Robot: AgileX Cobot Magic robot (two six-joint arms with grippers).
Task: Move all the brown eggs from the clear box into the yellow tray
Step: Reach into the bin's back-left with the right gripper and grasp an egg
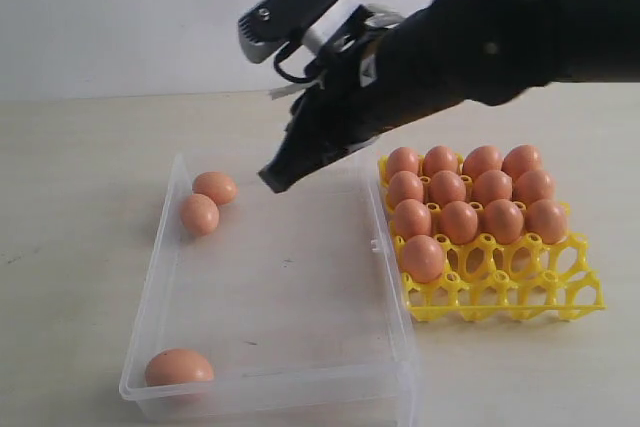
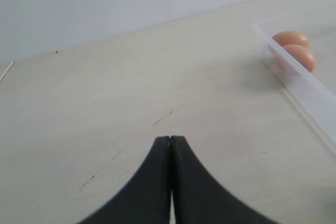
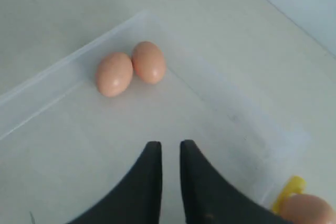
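Three brown eggs lie in the clear box (image 1: 270, 392): a touching pair (image 1: 215, 187), (image 1: 199, 214) in its far left corner and one (image 1: 178, 367) in the near left corner. To the right of the box, the yellow tray (image 1: 520, 297) holds several eggs; its front row has free cups. My right gripper (image 1: 272, 179) hovers over the box's far side, pointing toward the pair (image 3: 114, 73), (image 3: 149, 62). Its fingers stand a narrow gap apart (image 3: 170, 145) with nothing between them. My left gripper (image 2: 170, 139) is shut over bare table outside the box, out of the exterior view.
The light wooden table (image 1: 80, 147) runs back to a white wall. The right arm's black body (image 1: 480, 37) reaches across above the tray. The box wall (image 2: 294, 80) with the egg pair (image 2: 300, 56) behind it lies to one side of the left gripper.
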